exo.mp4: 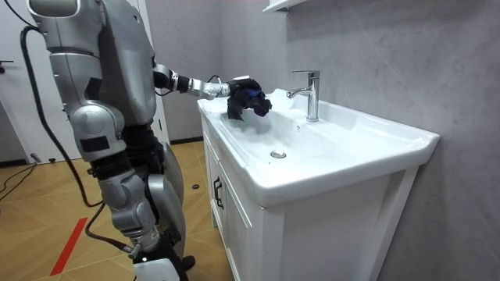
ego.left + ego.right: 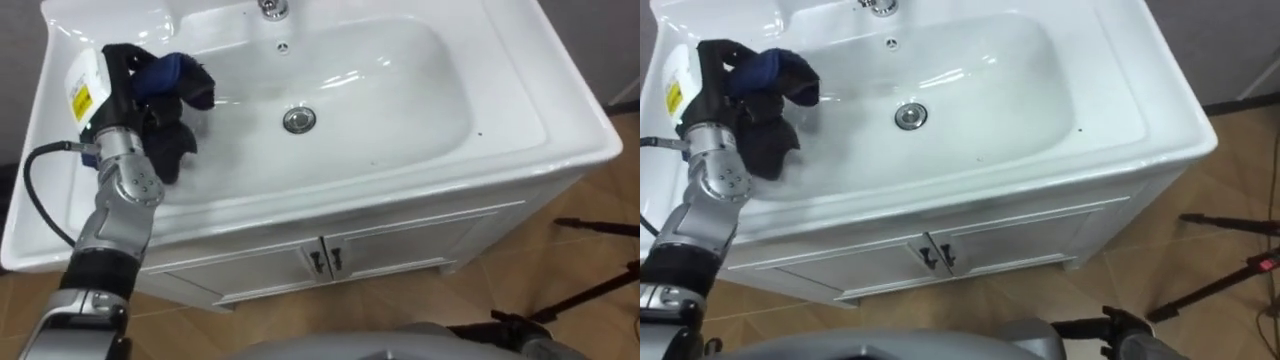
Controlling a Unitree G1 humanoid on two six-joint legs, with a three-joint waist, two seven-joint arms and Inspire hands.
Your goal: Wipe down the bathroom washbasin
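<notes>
A: Where was the cloth (image 2: pixel 176 82)?

B: In the left hand (image 2: pixel 122 72), over the L side of the basin (image 2: pixel 420 95). Fingers were curled round it, blue bunch on top, darker folds hanging down onto the bowl's L slope. Couldn't tell how hard it pressed.

A: And the surface?

B: White, glossy, w/ light streaks across the bowl. Round metal drain (image 2: pixel 298 120) sat approx mid-bowl, well to the R of the cloth. A small overflow hole (image 2: pixel 283 47) was on the far wall, and the tap (image 1: pixel 311 94) stood upright on the far rim behind it. One or two tiny dark specks showed on the R slope.

A: Below it?

B: White cabinet (image 2: pixel 420 245), two doors shut, a pair of small dark handles (image 2: pixel 326 261) side by side at the centre seam.

A: The room?

B: Grey wall (image 1: pixel 375 55) behind the basin, wood-tone floor (image 2: pixel 585 215). Dark tripod legs (image 2: pixel 600 285) lay across the floor to the R of the cabinet. In the room view a red strip (image 1: pixel 70 246) ran on the floor at that view's left, and a white shelf edge (image 1: pixel 283 5) showed above the tap.

A: The robot's stance?

B: Upright in front of the cabinet, left arm stretched out over the rim.
</notes>
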